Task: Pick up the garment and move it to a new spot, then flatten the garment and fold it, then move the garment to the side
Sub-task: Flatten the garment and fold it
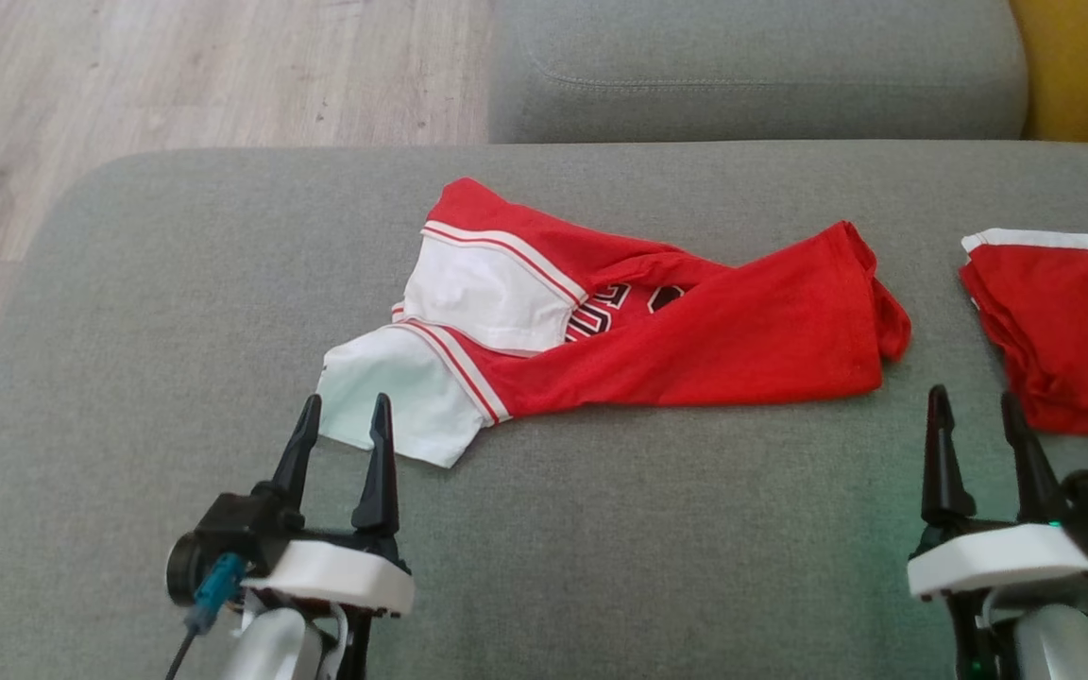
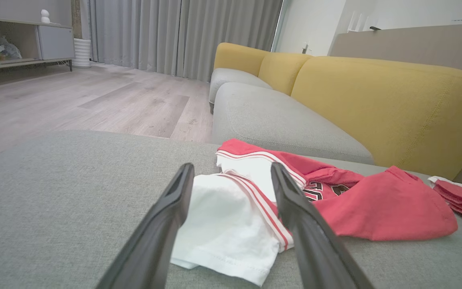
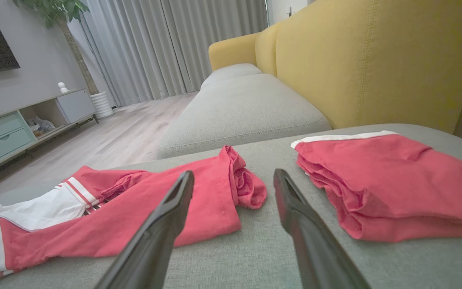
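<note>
Coarse-woven grey sofa cushion (image 1: 128, 331) carries the garment (image 1: 742, 331) mid-seat: a soft red jersey, white sleeves, striped trim, rumpled and twisted. A folded red pile (image 1: 1063, 331) lies to its right. On the left gripper (image 1: 347, 401) and right gripper (image 1: 974, 395), jaws released, empty.

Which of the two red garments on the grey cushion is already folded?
The folded garment at the robot's far right, a compact layered stack. The jersey in the middle lies twisted, white sleeves splayed.
</note>
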Tool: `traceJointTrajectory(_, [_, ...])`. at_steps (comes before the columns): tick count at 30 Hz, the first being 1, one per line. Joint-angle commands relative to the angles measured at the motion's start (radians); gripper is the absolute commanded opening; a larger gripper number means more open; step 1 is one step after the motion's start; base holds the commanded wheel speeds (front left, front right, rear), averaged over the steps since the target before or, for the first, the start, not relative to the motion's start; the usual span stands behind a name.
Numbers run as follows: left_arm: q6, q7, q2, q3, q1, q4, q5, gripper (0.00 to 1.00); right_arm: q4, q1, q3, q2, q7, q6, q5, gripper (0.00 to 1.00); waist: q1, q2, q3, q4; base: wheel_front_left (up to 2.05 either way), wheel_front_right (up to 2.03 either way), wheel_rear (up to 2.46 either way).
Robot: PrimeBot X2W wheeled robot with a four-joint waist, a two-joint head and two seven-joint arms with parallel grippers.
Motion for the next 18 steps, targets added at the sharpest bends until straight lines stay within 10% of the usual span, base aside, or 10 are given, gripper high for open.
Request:
traceJointTrajectory(1, [-0.002, -0.008, 0.01, 0.043, -0.036, -0.028, 0.007, 1.0, -0.046, -0.04, 0.027, -0.007, 0.001, -0.001, 0.008, 1.0, 0.0001, -0.0001, 0.004, -0.002, 0.0, 0.0, 0.0])
traceJointTrajectory(18, [0.031, 0.139, 0.088, 0.068, -0.251, 0.246, 0.039, 1.0, -0.116, -0.085, 0.04, -0.007, 0.033, -0.001, 0.013, 1.0, 0.0001, -0.0001, 0.115, -0.041, 0.0, 0.0, 0.0])
